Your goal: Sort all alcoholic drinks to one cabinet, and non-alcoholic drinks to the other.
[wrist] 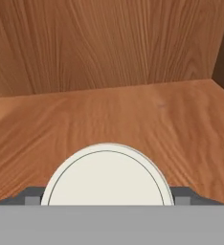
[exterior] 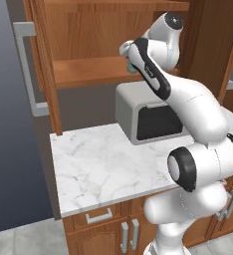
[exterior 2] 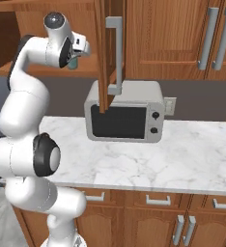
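Jaws spread wide either side of the cup (wrist: pixel 106 174), over the cabinet shelf (wrist: pixel 133 115).

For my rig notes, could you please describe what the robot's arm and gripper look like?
The arm is glossy white, built of rounded, bulbous segments, with dark grey-black discs and bands at its joints. The gripper shows two small dark grey finger tips. No cables are visible, but there is a small white marking on the dark band near the wrist.

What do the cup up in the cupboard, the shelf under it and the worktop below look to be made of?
The cup seems to be thin teal plastic, see-through, with a matt whitish lid. The shelf looks like varnished wood, with warm brown grain lines. The worktop appears to be polished marble, white with grey veins, though it may be an imitation.
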